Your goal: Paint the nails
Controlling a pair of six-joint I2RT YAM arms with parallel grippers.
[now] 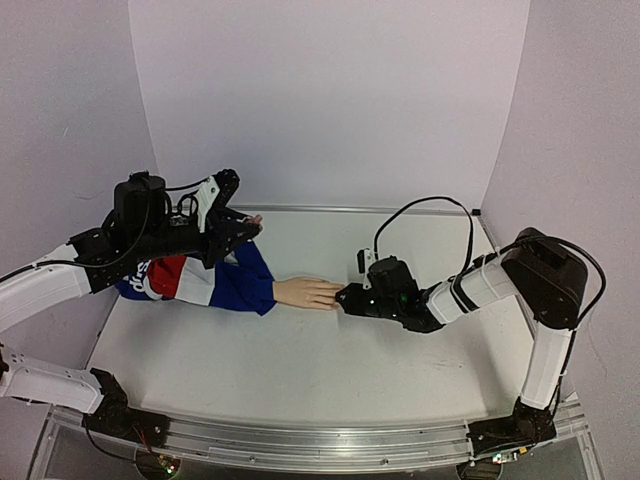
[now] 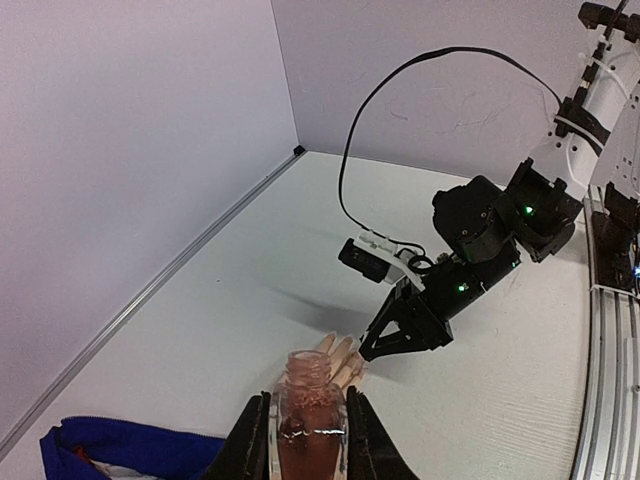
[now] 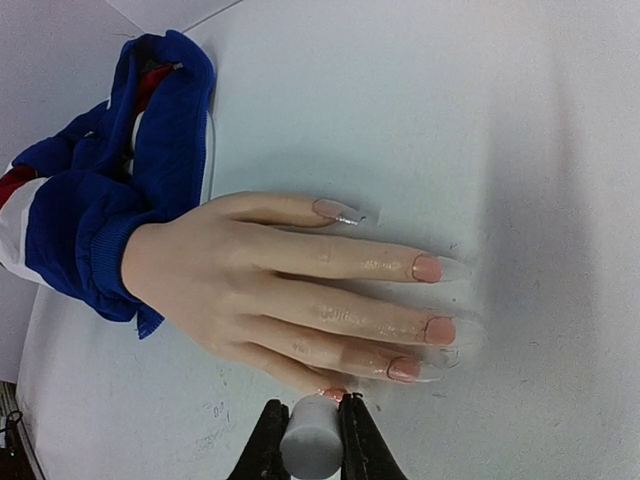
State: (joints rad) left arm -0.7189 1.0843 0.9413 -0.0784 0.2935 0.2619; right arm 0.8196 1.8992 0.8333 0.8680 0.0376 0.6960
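Observation:
A pale peach mannequin hand (image 3: pixel 260 290) with a blue, red and white sleeve (image 1: pixel 205 280) lies flat mid-table, fingers pointing right. Its nails (image 3: pixel 427 268) show pink polish on three long fingers; the thumb nail (image 3: pixel 335 209) looks pale and glossy. My right gripper (image 3: pixel 312 430) is shut on a white cap (image 3: pixel 310 445), its tip right at the little finger's pink nail (image 3: pixel 333 394). In the top view the right gripper (image 1: pixel 343 298) touches the fingertips (image 1: pixel 332 294). My left gripper (image 2: pixel 308 430) is shut on an open pink bottle (image 2: pixel 308 420), held raised above the sleeve.
The table (image 1: pixel 300 360) is walled by pale panels on three sides. A black cable (image 1: pixel 420 215) loops over the right arm. A metal rail (image 1: pixel 300 440) runs along the near edge.

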